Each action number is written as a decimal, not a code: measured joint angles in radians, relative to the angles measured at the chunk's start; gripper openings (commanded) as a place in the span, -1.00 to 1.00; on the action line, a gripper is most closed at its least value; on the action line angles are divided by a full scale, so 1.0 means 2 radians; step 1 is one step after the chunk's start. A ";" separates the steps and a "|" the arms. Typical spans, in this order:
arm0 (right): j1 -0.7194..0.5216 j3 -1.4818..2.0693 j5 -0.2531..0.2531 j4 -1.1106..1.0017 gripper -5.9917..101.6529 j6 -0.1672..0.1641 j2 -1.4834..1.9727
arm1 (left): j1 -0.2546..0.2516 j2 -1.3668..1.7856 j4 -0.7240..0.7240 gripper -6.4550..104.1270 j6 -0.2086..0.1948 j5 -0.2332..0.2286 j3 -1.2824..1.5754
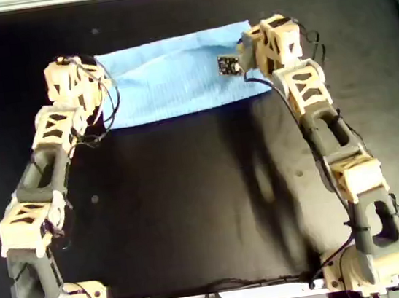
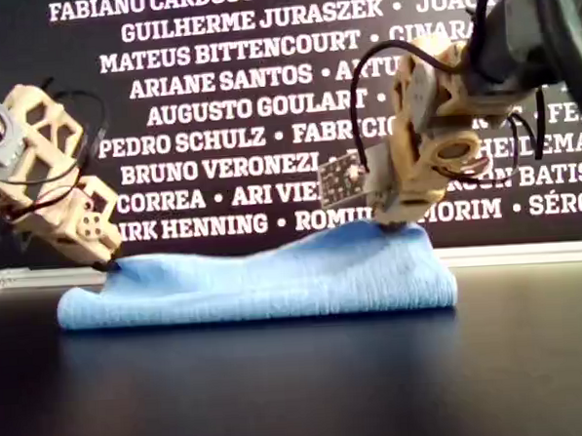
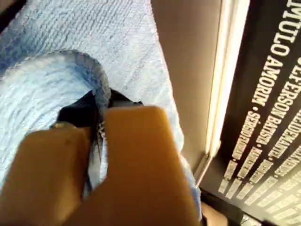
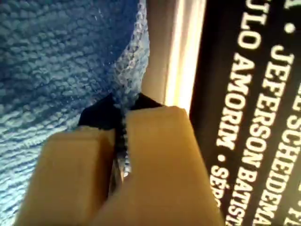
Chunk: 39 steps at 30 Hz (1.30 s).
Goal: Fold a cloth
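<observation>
Between the closed fingers (image 3: 136, 165) of my first gripper (image 3: 99, 136) sat a thin fold of the cloth (image 3: 108, 42), its hemmed edge curling up out of the jaws. Ahead of the fingertips the light blue fabric spread away, and just beside the hand ran a pale rail (image 3: 221, 70), with a dark banner (image 3: 268, 108) of white names behind it.

My second gripper (image 4: 120, 150) was likewise clamped on a narrow pinch of cloth (image 4: 51, 61). The fabric lay ahead of it and to one side, and the same banner (image 4: 254, 103) stood close on the other.

From overhead, the cloth (image 1: 175, 78) lay as a doubled band on the black table (image 1: 193, 209). It stretched between two grippers, one at each short end. The wrist views did not let me tell which arm was which.

From the exterior view, the cloth (image 2: 275, 282) rested on the table (image 2: 299, 374). Its end rose in a low hump under the gripper on that view's right, while the other gripper met its lower corner on that view's left.
</observation>
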 measured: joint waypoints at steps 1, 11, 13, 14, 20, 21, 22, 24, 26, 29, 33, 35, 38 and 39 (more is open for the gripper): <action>-0.001 -0.008 0.000 0.000 -0.88 0.000 -0.007 | 0.000 0.000 0.000 -0.90 0.000 0.000 -0.004; -0.002 -0.025 0.000 0.000 -0.36 0.000 -0.021 | 0.001 -0.055 0.000 -0.69 0.001 0.000 -0.072; -0.002 -0.025 0.000 0.000 -0.21 0.000 -0.021 | 0.001 -0.064 0.000 -0.47 0.001 0.000 -0.081; -0.002 -0.025 0.000 0.000 -0.14 0.000 -0.021 | 0.001 -0.067 0.000 -0.36 0.000 0.000 -0.085; -0.005 -0.025 0.000 0.000 -0.02 0.000 -0.021 | 0.001 -0.073 0.000 0.17 0.003 -0.003 -0.087; -0.005 -0.025 0.000 0.000 -0.02 0.000 -0.021 | 0.001 -0.073 0.000 0.22 0.003 -0.003 -0.087; -0.006 -0.025 0.000 0.000 -0.02 0.000 -0.021 | 0.001 -0.073 0.000 0.27 0.003 -0.003 -0.088; -0.008 -0.025 0.000 0.000 -0.02 0.000 -0.021 | 0.001 -0.073 0.000 0.31 0.003 -0.003 -0.088; -0.008 -0.025 0.000 0.000 -0.02 0.000 -0.021 | 0.001 -0.073 0.000 0.33 0.003 -0.003 -0.088; -0.008 -0.025 0.000 0.000 -0.02 0.000 -0.021 | 0.001 -0.071 0.003 0.33 -0.001 -0.005 -0.088; -0.007 -0.025 0.000 0.023 -0.02 0.000 0.013 | 0.001 -0.015 0.046 0.33 -0.002 -0.005 -0.057; -0.007 -0.025 0.000 0.073 -0.02 0.000 0.057 | 0.001 0.050 0.087 0.33 -0.002 -0.005 -0.018; -0.007 -0.025 0.000 0.170 -0.02 0.002 0.150 | 0.001 0.188 0.162 0.33 -0.004 -0.005 0.057; -0.007 -0.025 0.000 0.211 -0.02 0.005 0.189 | 0.001 0.241 0.187 0.33 -0.008 -0.005 0.084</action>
